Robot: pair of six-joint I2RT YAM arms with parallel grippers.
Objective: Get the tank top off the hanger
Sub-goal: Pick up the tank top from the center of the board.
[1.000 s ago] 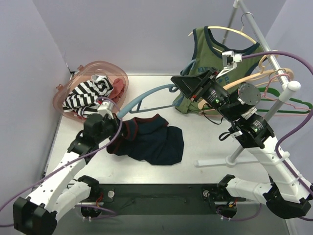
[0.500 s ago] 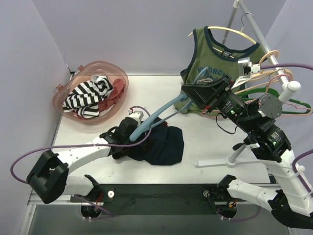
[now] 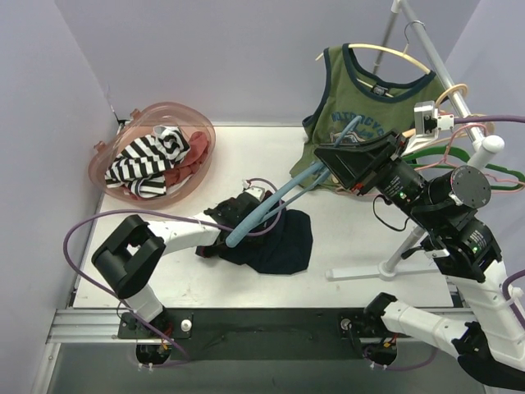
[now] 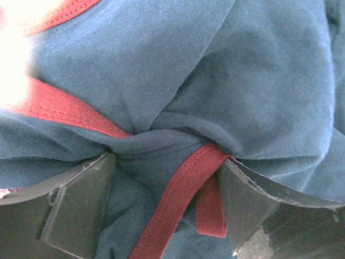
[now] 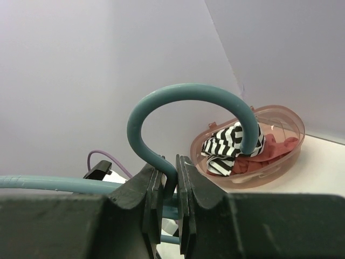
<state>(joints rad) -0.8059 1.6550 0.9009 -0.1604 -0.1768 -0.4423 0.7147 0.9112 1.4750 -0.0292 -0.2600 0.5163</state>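
Note:
The navy tank top (image 3: pixel 283 242) with red trim lies bunched on the white table; it fills the left wrist view (image 4: pixel 226 81). My left gripper (image 3: pixel 235 220) (image 4: pixel 168 164) stands open over it, a fold and a red strap (image 4: pixel 178 199) between its fingers. A teal hanger (image 3: pixel 279 195) slants from the garment's left side up to my right gripper (image 3: pixel 330 164) (image 5: pixel 170 172). That gripper is shut on the neck of the hanger's hook (image 5: pixel 161 102). Whether the hanger's low end still sits inside the fabric I cannot tell.
A pink basket (image 3: pixel 123 131) (image 5: pixel 291 135) holding striped and red clothes stands at the back left. A green tank top (image 3: pixel 353 123) hangs on a wooden hanger from the white rack (image 3: pixel 447 86) at the right, beside several bare hangers. The rack's foot (image 3: pixel 361 272) lies on the table.
My left gripper moved right over the navy fabric near the table's middle and opened. My right gripper moved the teal hanger to the right and slightly toward the front.

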